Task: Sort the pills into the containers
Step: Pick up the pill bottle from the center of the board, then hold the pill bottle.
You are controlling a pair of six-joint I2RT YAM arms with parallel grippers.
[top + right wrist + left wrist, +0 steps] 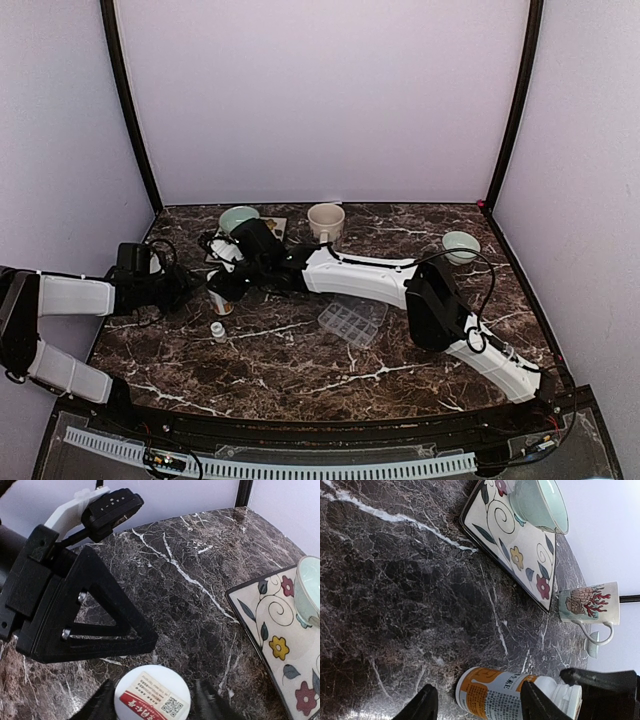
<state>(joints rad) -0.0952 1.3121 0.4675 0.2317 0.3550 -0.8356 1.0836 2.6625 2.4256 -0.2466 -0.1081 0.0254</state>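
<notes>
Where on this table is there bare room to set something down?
Bare marble: between the pill organizer and the near edge; between the cream mug and right bowl. Crowded: back left, around the pill bottle and floral plate.

Robot test booth, plain walls (320,100), marble table (300,370)

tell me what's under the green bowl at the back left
The green bowl sits on a square cream plate painted with flowers and leaves. The patch of plate directly beneath the bowl is covered, so nothing there can be checked.
</notes>
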